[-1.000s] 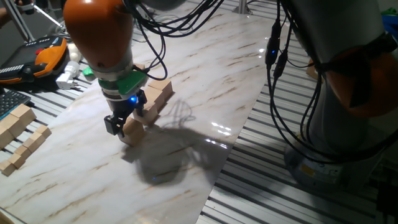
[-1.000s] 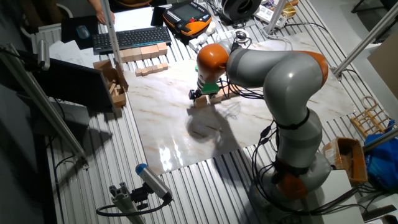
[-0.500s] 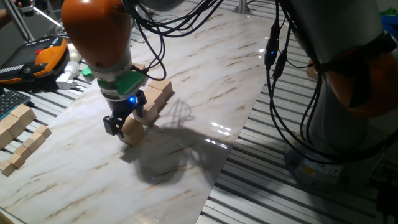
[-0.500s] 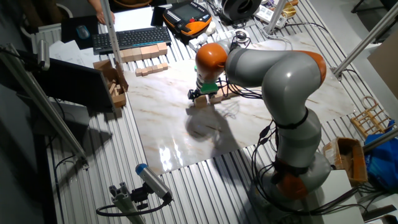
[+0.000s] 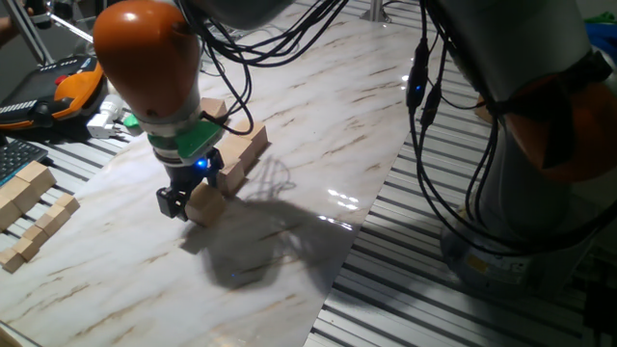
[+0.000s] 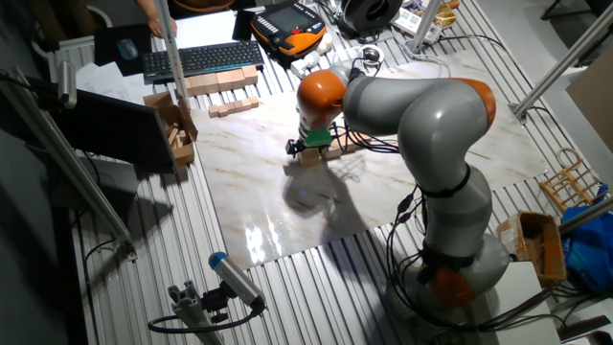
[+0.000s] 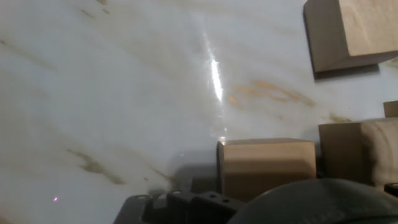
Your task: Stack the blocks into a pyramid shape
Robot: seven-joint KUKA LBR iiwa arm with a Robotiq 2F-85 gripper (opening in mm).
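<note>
My gripper [image 5: 193, 198] is open at one light-tan wooden block [image 5: 205, 205], low over the marble board [image 5: 318, 116]. Right behind it, more blocks [image 5: 247, 150] lie in a row, and another block [image 5: 213, 108] shows past the arm. In the other fixed view the gripper [image 6: 305, 151] is at the left end of that row [image 6: 343, 145]. The hand view shows one block [image 7: 267, 165] at the bottom, a second block [image 7: 356, 152] right beside it and a third [image 7: 348, 31] at the top right.
Smaller pale wooden pieces [image 5: 29, 188] lie on the slatted table left of the board, also seen in the other fixed view [image 6: 222, 82]. A keyboard [image 6: 196, 59] and an orange pendant [image 5: 72, 87] lie beyond. Cables [image 5: 434, 145] hang beside the arm's base.
The arm has leaned a little to the left and the gripper has shifted slightly left and down. The row of blocks has not moved.
</note>
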